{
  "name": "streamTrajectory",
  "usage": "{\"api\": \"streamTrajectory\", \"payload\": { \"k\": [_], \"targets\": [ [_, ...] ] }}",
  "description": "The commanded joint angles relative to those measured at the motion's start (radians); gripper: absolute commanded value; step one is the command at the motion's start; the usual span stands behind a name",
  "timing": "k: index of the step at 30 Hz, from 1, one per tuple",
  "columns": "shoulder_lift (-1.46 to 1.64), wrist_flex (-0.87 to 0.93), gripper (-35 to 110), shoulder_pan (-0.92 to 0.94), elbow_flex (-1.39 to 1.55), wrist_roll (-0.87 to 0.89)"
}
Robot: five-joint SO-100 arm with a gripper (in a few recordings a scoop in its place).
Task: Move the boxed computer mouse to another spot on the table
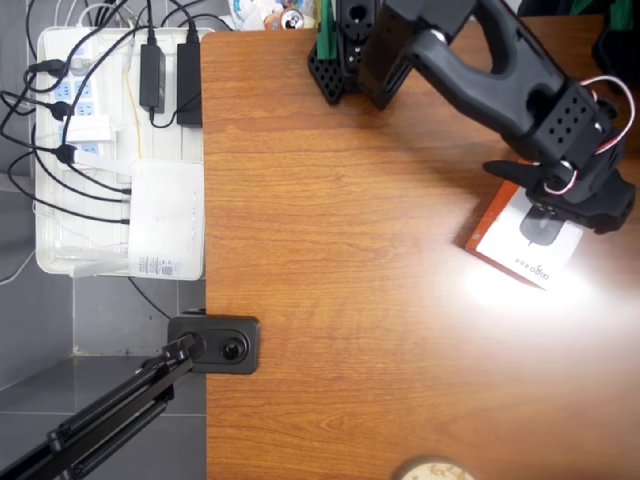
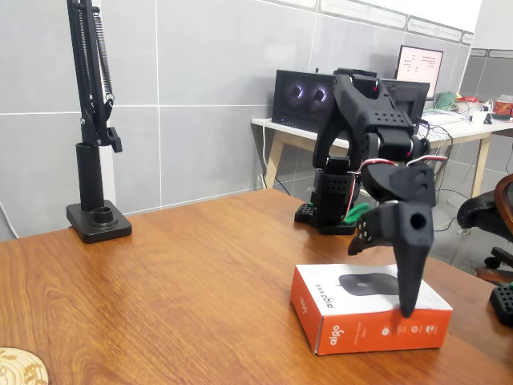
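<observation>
The arm (image 2: 365, 120) is matte black plastic throughout, with blocky link housings perforated by small round holes. Red, white and black servo cables (image 1: 610, 95) loop beside the wrist. The end effector (image 2: 401, 241) carries two opposing fingers.

Glossy wood-grain table (image 2: 160, 273), smooth cardboard mouse box (image 2: 353, 329).

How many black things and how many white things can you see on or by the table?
Black: more than 5, the arm, its gripper, the lamp stand, two power adapters, the cables
White: 3, the mouse box, the tray, the router box
Total: more than 8
</observation>
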Motion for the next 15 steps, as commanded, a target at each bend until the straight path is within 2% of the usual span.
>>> {"api": "streamTrajectory", "payload": {
  "k": [1,5,7,10,11,12,15],
  "targets": [
    [-0.018,-0.023,106,0.009,-0.038,-0.015],
    [-0.066,-0.018,105,0.011,-0.063,-0.015],
    [-0.078,0.043,86,0.012,-0.101,-0.021],
    [-0.078,0.333,21,0.014,-0.258,-0.048],
    [-0.089,0.414,5,0.015,-0.311,-0.049],
    [-0.106,0.489,0,0.018,-0.373,-0.049],
    [-0.152,0.629,0,0.021,-0.523,-0.052]
  ]
}}
